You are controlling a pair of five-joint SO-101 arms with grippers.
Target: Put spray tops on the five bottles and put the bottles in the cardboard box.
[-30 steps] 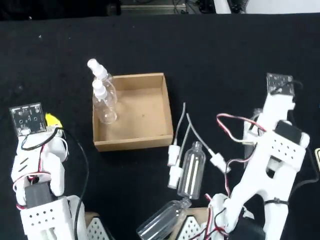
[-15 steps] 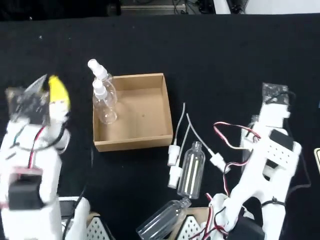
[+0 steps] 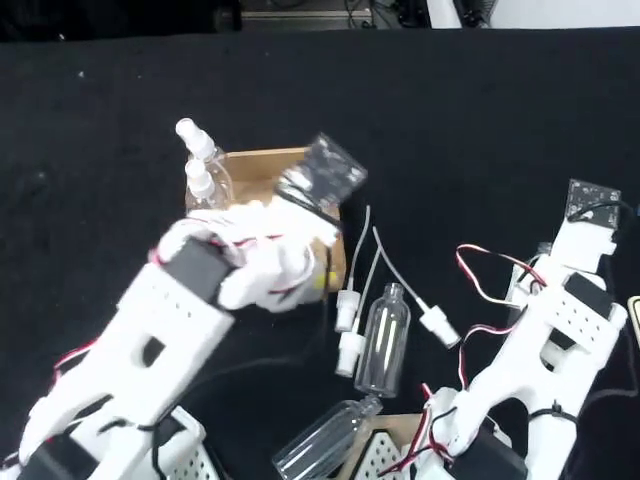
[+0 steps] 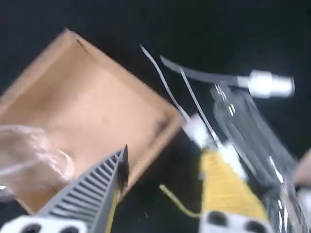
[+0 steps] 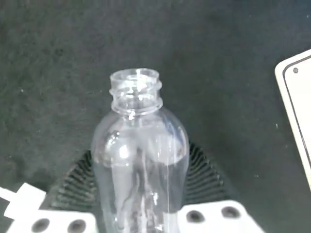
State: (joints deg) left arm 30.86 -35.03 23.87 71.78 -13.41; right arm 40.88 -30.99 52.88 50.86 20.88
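The left gripper [image 4: 167, 162] hangs wide open with nothing in it, above the corner of the cardboard box [image 4: 92, 107] nearest the 3 loose spray tops [image 3: 346, 308]. 2 capped bottles [image 3: 210, 185] stand at the box's left end. The right gripper [image 5: 141, 194] clamps a topless clear bottle [image 5: 138, 141] between its jaws. 2 uncapped bottles [image 3: 382, 340] lie on the black table [image 3: 480, 120].

A black-covered table [image 3: 480, 110] is seen. A cardboard box [image 3: 255, 180] is set left of its centre. Three spray tops [image 3: 347, 308] and two uncapped bottles [image 3: 384, 340] are laid toward the near edge.
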